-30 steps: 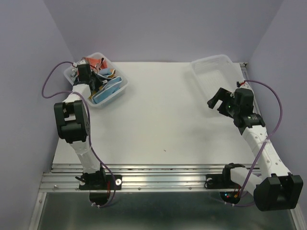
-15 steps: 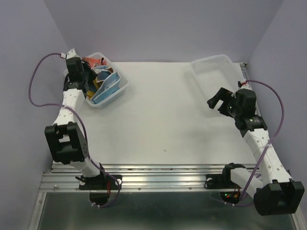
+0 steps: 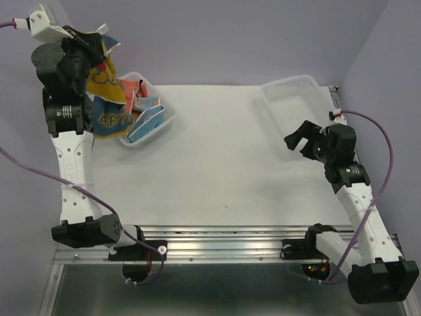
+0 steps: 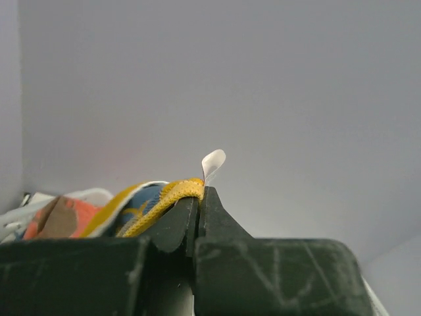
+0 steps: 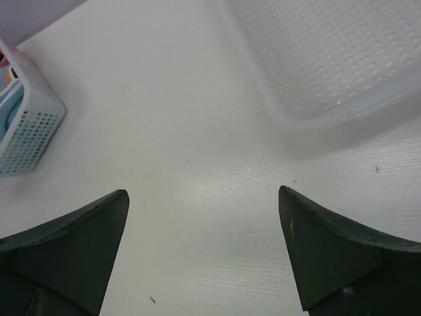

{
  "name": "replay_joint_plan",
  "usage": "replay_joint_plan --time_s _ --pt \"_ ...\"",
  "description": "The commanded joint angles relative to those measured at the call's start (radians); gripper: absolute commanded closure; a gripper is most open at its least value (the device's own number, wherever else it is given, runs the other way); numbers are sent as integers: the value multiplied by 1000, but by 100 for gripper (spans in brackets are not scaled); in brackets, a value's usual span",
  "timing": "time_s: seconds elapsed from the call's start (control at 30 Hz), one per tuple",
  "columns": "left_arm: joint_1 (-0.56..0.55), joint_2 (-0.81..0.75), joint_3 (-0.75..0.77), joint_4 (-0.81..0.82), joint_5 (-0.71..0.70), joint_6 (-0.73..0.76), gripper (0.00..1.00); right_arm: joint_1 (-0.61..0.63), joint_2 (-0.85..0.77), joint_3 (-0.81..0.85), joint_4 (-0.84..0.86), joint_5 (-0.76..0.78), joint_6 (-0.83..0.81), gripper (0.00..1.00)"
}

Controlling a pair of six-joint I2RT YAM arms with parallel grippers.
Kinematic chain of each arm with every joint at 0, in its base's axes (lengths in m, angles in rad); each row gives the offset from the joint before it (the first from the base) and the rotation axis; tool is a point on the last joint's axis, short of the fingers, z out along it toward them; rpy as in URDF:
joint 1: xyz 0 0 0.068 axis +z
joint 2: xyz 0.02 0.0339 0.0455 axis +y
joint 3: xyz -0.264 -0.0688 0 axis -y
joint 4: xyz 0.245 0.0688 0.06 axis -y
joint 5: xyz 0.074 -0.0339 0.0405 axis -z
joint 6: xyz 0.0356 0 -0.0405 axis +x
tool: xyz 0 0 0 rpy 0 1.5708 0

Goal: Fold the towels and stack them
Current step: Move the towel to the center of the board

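My left gripper (image 3: 94,45) is raised high at the far left, shut on the hem of a yellow and blue towel (image 3: 103,99) that hangs from it above the basket's left end. In the left wrist view the jaws (image 4: 198,195) are pressed together on the towel's yellow edge (image 4: 164,195), with a white tag sticking up. More towels (image 3: 146,120), blue and red-orange, lie bunched in the clear basket (image 3: 168,121). My right gripper (image 3: 297,136) hovers open over bare table at the right, with nothing between its fingers (image 5: 204,194).
A second clear basket (image 3: 293,89) stands empty at the back right, also in the right wrist view (image 5: 329,59). The towel basket's corner (image 5: 29,125) shows at that view's left. Purple walls close the back and both sides. A metal rail (image 3: 223,238) runs along the near edge.
My left gripper closed on a towel in the basket and rose steeply up and to the left, pulling it out so that it hangs free. The right arm barely moved.
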Motion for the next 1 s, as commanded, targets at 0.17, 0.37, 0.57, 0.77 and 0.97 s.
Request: replay_joint_plan --time_s 0.17,0.37,0.57,0.77,0.97 --pt "-35 -58 172 85 429 -99 100 -2 -69 42 43 -36 2 0" --pt "-305 -95 161 169 525 -151 100 -2 -112 45 24 -36 11 0" --pt "-488 -21 250 169 535 -142 100 -2 -158 48 -19 -8 14 0" --pt "-542 85 289 167 568 -186 100 -3 -202 46 -55 56 10 0" --pt "-566 18 -68 166 379 -124 100 -3 -215 20 -61 98 16 0"
